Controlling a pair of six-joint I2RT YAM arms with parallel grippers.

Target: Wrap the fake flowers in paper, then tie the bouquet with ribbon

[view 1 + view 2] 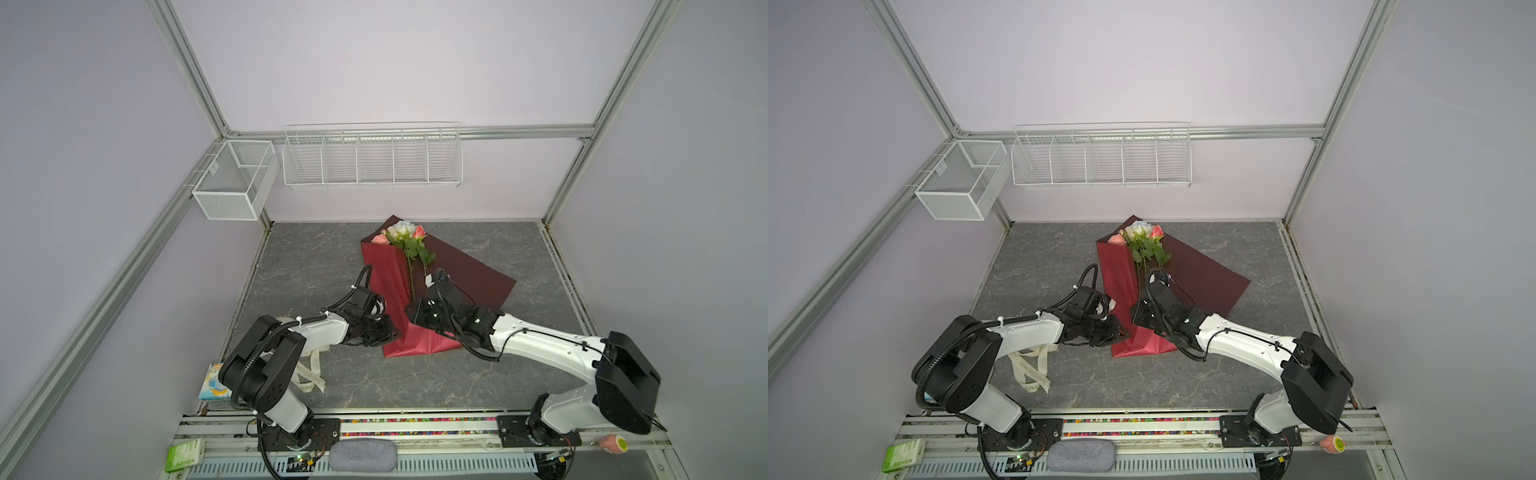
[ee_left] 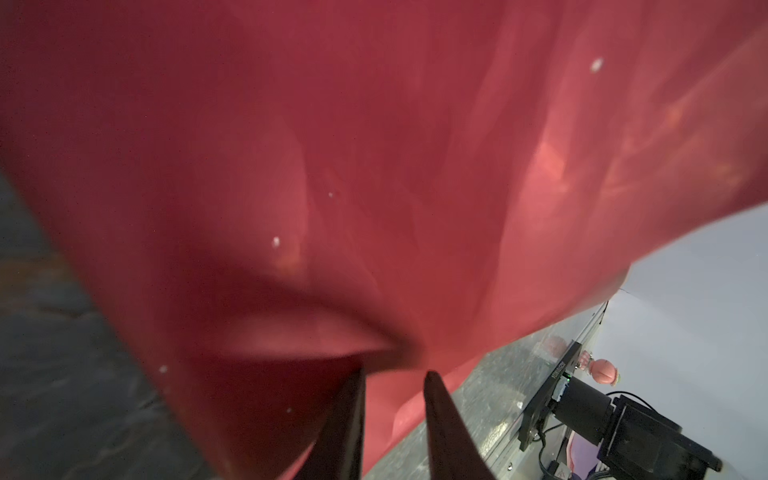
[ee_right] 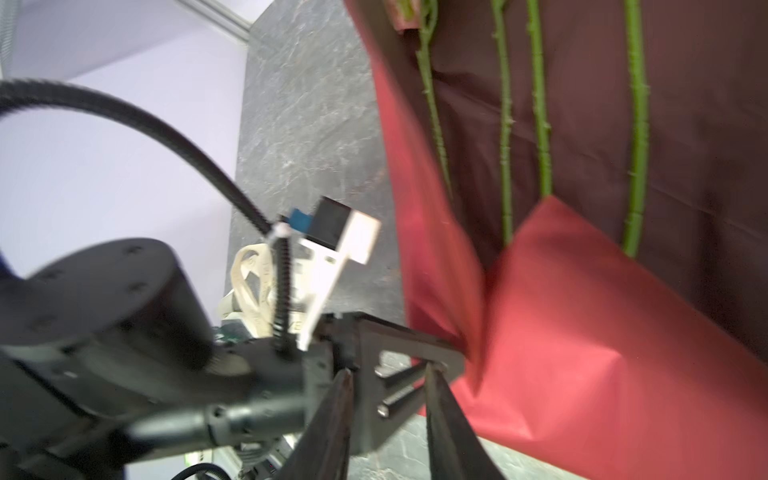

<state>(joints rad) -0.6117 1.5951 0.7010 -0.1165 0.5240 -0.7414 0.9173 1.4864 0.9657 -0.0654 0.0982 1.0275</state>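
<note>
1. i am standing at the near edge of the grey table (image 1: 316, 266), taking the far wall as 12 o'clock.
2. the bouquet of fake flowers (image 1: 409, 249) is lying near the middle of the table, with the rose heads pointing to 12 o'clock and the stem ends to 6 o'clock.
3. its red wrapping paper (image 1: 388, 286) is only partly closed: the 9 o'clock side is folding over the stems, and the other side is spreading flat and dark toward 3 o'clock.
4. in the right wrist view four green stems (image 3: 538, 104) are lying bare on the dark inner side of the paper.
5. the left gripper (image 2: 395, 372) is reaching in from 8 o'clock to the lower end of the paper. its fingers are nearly together and are pinching the paper, which is puckering at the tips.
6. the right gripper (image 3: 387, 372) is coming from 4 o'clock and hanging above the lower part of the paper, just beside the left gripper. its fingers are standing a little apart, and i am seeing nothing between them.
7. a cream ribbon (image 1: 1034, 370) with printed letters is lying at 8 o'clock from the bouquet, partly under the left arm and apart from the paper.
8. a white wire rack (image 1: 372, 160) is hanging on the wall at 12 o'clock.
</note>
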